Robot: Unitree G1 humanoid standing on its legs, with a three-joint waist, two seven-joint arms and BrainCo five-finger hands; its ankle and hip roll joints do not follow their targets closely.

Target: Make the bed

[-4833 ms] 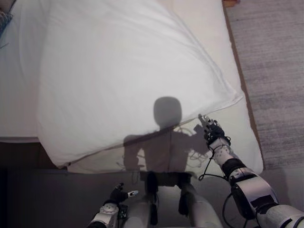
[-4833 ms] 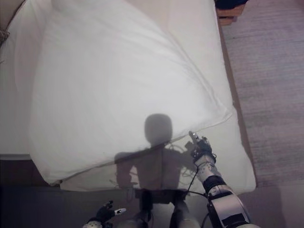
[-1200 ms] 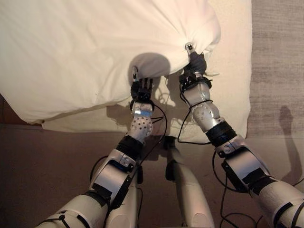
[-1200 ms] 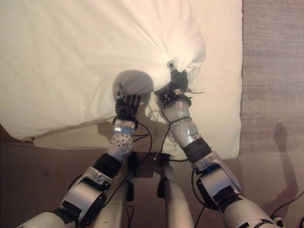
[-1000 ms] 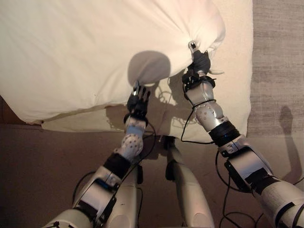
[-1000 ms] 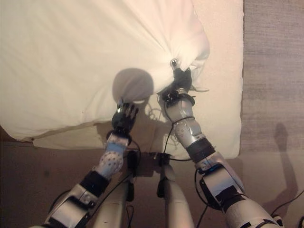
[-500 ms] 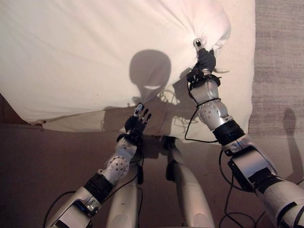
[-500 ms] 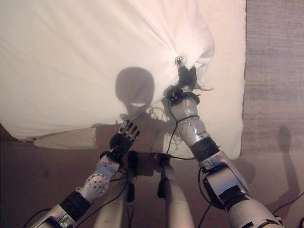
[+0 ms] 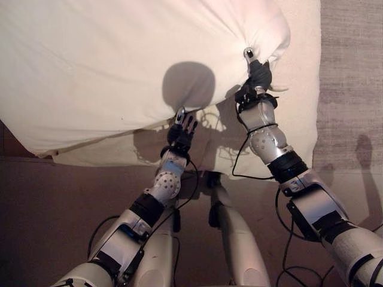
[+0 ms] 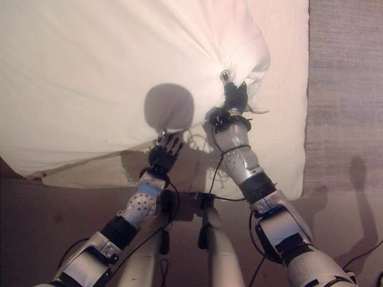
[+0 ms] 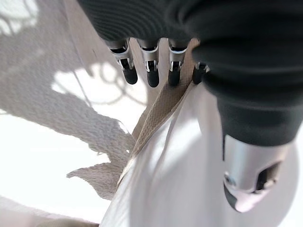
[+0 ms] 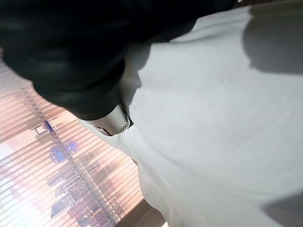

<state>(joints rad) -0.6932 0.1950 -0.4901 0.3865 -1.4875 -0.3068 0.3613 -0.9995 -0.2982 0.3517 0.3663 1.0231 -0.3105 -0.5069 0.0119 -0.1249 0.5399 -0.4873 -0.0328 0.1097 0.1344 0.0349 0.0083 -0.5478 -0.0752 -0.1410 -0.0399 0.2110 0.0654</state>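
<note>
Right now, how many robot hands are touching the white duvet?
2: the right hand bunches the white duvet near its corner; the left hand reaches its near edge, fingers straight.

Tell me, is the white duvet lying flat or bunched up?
Bunched: the duvet gathers into creases where the right hand grips its corner.

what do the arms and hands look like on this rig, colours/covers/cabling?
Both arms are silver-grey shells with black joint bands and a perforated silver forearm segment. The left hand and right hand have dark ribbed covers over back and wrist, and silver fingers with dark tips. Thin black cables loop along each forearm. A blue light shows near the left wrist.
</note>
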